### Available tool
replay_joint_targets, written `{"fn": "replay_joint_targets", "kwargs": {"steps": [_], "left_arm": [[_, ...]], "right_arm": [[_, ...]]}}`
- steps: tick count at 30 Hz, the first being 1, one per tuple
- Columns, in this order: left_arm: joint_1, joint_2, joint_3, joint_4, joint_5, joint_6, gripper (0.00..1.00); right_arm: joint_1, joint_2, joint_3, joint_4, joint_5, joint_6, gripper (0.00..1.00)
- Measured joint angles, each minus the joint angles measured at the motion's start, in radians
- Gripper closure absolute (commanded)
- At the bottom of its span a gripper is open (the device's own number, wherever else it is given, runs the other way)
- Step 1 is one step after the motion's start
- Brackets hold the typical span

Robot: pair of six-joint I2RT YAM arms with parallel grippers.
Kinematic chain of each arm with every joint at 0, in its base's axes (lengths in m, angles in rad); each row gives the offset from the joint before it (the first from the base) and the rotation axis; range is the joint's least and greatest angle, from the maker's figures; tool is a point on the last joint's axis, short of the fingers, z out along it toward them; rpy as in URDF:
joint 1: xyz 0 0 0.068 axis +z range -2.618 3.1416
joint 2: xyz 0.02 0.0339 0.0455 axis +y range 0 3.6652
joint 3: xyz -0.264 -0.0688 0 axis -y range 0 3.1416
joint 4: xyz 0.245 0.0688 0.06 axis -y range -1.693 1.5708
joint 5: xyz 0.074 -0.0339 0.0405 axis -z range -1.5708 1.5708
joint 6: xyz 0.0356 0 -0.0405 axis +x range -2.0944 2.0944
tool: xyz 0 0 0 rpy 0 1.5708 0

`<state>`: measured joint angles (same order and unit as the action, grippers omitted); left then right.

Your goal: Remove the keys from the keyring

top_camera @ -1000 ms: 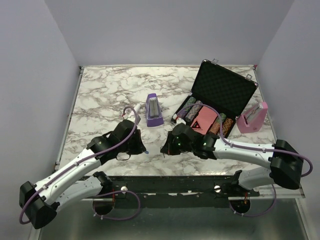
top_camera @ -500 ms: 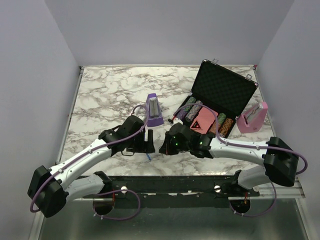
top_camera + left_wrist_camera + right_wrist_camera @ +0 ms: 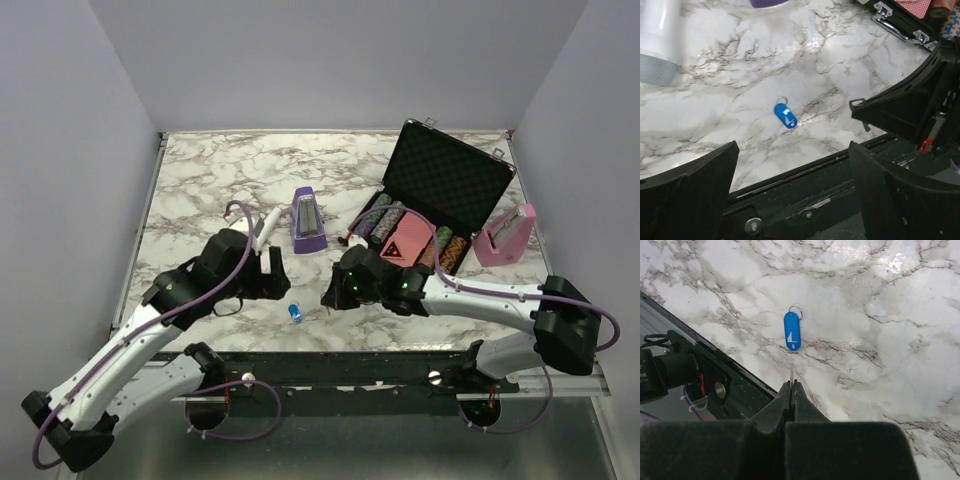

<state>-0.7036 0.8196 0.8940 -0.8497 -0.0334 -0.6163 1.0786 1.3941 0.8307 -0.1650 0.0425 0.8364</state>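
Right gripper (image 3: 791,386) sits pinched closed low over the front edge of the table (image 3: 200,180), with a thin silver key (image 3: 791,373) poking edge-on from its tips. Just off those tips the blue-tagged keyring (image 3: 792,331) lies flat on the marble, apart from the key. Left gripper (image 3: 792,149) hangs over the marble on the keyring's other side, jaws spread wide and holding nothing. Farther back stands a purple metronome (image 3: 307,220), a white stick (image 3: 266,226) just left of it. At the far right sits an open black case (image 3: 445,180).
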Motion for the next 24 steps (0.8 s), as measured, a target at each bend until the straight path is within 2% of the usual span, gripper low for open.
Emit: {"fn": "replay_joint_targets", "kwargs": {"steps": [5,11,16,24], "left_arm": [[0.003,-0.175,0.0,-0.085,-0.086,0.012,0.01],[0.003,-0.384,-0.008,-0.092,-0.173,0.021,0.01],[0.003,-0.547,-0.093,-0.061,-0.268,0.029,0.01],[0.003,-0.625,-0.138,-0.031,-0.315,0.048,0.02]], "right_arm": [[0.0,-0.034,0.0,-0.049,0.042,-0.002,0.99],[0.0,-0.04,0.007,-0.142,0.122,0.001,1.0],[0.0,0.046,0.095,-0.245,0.166,0.0,0.99],[0.0,0.228,0.293,-0.397,0.234,-0.034,0.99]]}}
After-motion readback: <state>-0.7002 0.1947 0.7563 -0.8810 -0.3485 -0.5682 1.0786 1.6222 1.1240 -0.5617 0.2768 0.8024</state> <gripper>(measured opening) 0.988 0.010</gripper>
